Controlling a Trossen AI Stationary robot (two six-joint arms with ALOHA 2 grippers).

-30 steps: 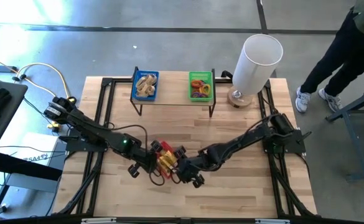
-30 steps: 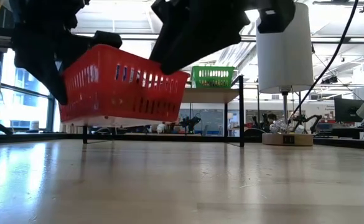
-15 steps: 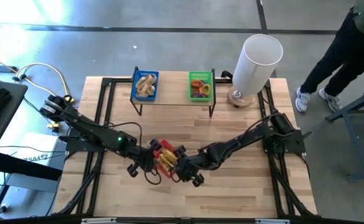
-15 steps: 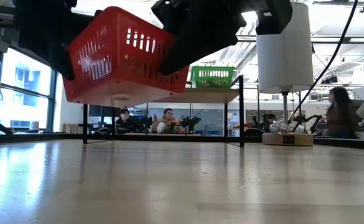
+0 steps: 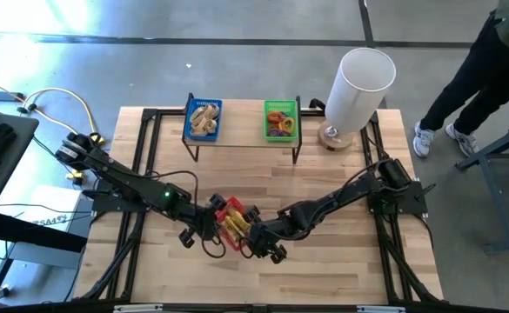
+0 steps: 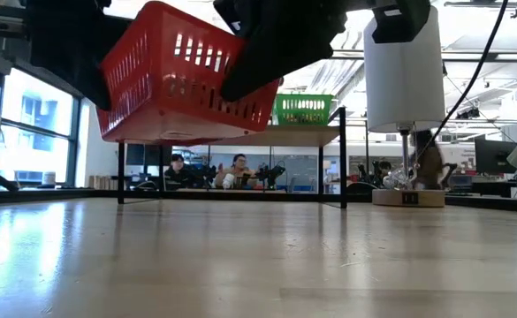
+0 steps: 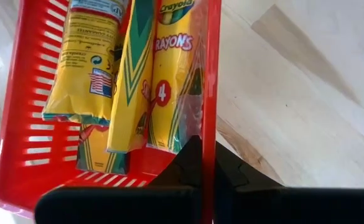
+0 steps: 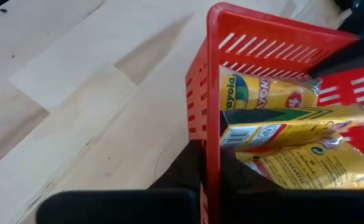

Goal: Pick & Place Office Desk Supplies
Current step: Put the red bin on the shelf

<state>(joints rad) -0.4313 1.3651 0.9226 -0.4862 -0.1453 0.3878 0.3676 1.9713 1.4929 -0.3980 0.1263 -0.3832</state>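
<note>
A red basket [image 5: 230, 215] holding yellow crayon boxes [image 7: 145, 74] hangs tilted above the middle of the table, clear of the wood [image 6: 183, 84]. My left gripper [image 5: 212, 219] is shut on its left wall and my right gripper [image 5: 252, 229] is shut on its right wall. On a raised shelf at the far side stand a blue basket [image 5: 205, 118] of pale tan bands and a green basket [image 5: 280, 119] of coloured loops. My left gripper [image 7: 208, 171] has the basket's long wall at the rim [image 7: 210, 118] between its fingers, one finger [image 7: 183, 163] inside and one outside. It comes slanting down from the table's left. The basket is lifted clear and tilted. My right gripper [image 8: 210, 171] takes the basket's opposite wall at the rim [image 8: 213, 118], one finger [image 8: 188, 165] outside and the other inside. It comes slanting down from the table's right. The basket hangs clear between both grippers.
A tall white cylinder [image 5: 358, 85] on a round base stands at the far right corner. The shelf's black legs [image 6: 343, 159] rise from the table's far half. A person [image 5: 485, 69] stands beyond the right edge; people sit in the room behind.
The red basket has risen from just above the table to well clear of it, tipping more as it went. My left gripper has gone up with it. My right gripper has stayed in place at the basket's other wall.
</note>
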